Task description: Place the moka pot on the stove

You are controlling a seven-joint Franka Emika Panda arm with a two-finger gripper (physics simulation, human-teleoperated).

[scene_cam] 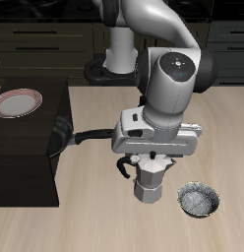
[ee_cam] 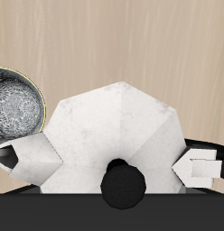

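Note:
The silver faceted moka pot (scene_cam: 152, 185) stands on the wooden table. My gripper (scene_cam: 152, 163) is down over the pot's top. In the wrist view the pot (ee_cam: 105, 122) fills the middle, its black lid knob (ee_cam: 123, 181) close under the gripper (ee_cam: 116, 162). One white finger (ee_cam: 34, 153) and the other (ee_cam: 200, 168) press against opposite sides of the pot. A dark block stands at the table's side, with a white plate on top. The pot is off the stove, beside it.
A shallow round metal bowl (scene_cam: 199, 201) lies on the table close beside the moka pot; it also shows in the wrist view (ee_cam: 16, 105). A black frying pan's handle (scene_cam: 91, 135) sticks out from the dark block's edge toward my gripper. Dark cabinets stand behind the table.

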